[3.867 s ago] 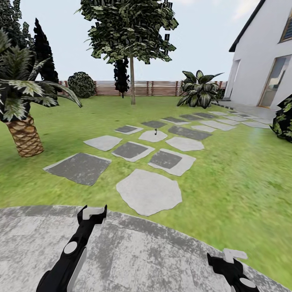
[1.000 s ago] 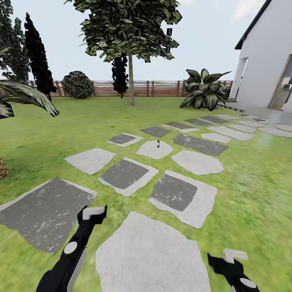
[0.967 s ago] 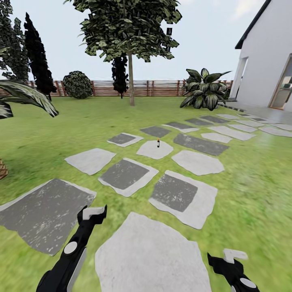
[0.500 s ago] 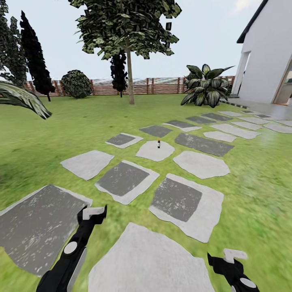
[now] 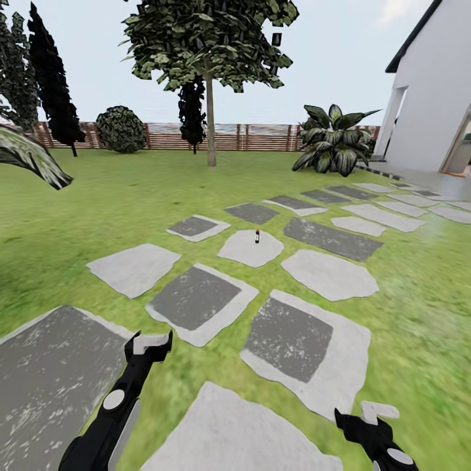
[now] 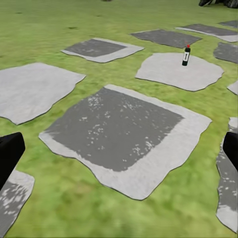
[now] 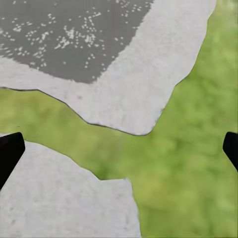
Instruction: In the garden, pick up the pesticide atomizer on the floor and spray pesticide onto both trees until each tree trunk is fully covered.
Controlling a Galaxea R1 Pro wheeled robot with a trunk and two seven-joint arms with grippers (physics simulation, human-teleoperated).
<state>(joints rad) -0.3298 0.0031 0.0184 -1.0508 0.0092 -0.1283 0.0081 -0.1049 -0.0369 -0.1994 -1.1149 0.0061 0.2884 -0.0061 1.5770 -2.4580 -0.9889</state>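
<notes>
Pesticide atomizer (image 5: 257, 235): small, dark, reddish at the top, upright on a pale round stepping stone (image 5: 250, 249) in the middle of the path; also in the left wrist view (image 6: 186, 55), standing on the same stone (image 6: 178, 72).
Tree (image 5: 210, 111): pale straight trunk and patchy green crown, on the lawn (image 5: 98, 196) well beyond the atomizer, before the brown slat fence (image 5: 261, 137).
Left gripper (image 5: 152, 344): fingers spread wide, nothing between them; held low above a dark grey slab (image 6: 116, 133), well short of the atomizer.
Right gripper (image 5: 369, 418): fingers wide apart, empty, over grass and pale paving edges (image 7: 124, 99).
Surroundings: white house (image 5: 432, 98) at right; broad-leaved plant (image 5: 335, 140) near it.
</notes>
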